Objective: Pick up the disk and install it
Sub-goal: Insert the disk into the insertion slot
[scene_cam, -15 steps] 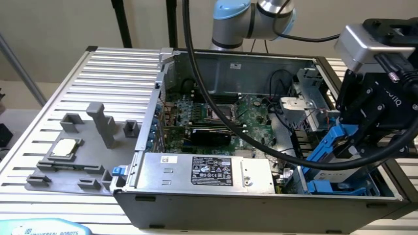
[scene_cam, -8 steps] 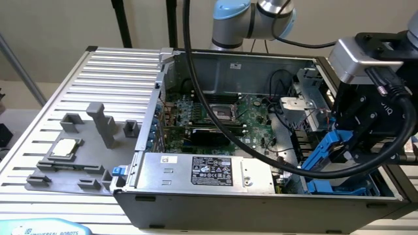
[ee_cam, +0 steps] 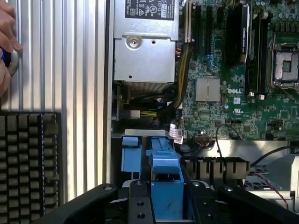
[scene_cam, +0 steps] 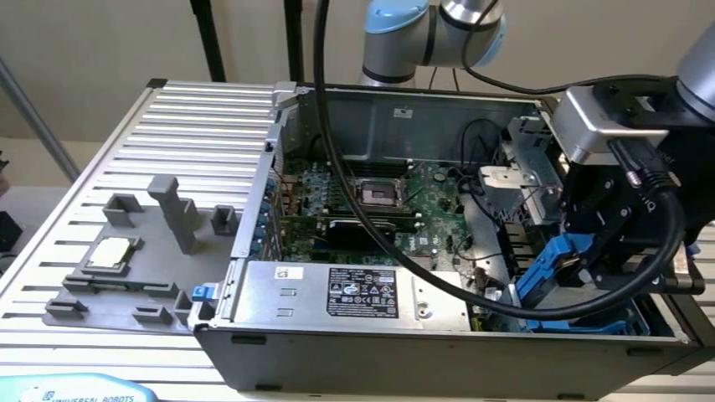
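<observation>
Fingers (ee_cam: pixel 139 201) of gripper (ee_cam: pixel 166 198) closed on blue rail frame of disk (ee_cam: pixel 164 163), one black finger pressed to each side. Disk held low in drive-bay corner of open computer case (scene_cam: pixel 335 343), at the exterior view's right, just beside silver power supply (scene_cam: pixel 347 293) and above blue plastic brackets (scene_cam: pixel 581 322) on bay floor. In exterior view, blue frame of disk (scene_cam: pixel 550 275) seen edge-on under gripper (scene_cam: pixel 581 266), metal body hidden behind it. Motherboard (scene_cam: pixel 391 213) with CPU socket (scene_cam: pixel 377 193) near middle of case, thick black cable (scene_cam: pixel 369 218) draped across it toward gripper. Case standing on ribbed aluminium worktop (scene_cam: pixel 167 134); grey fixture (scene_cam: pixel 146 243) carrying small square silver chip (scene_cam: pixel 112 251) at the exterior view's left, well apart from gripper. Person's hand (ee_cam: pixel 5 42) on worktop at edge of wrist view.
</observation>
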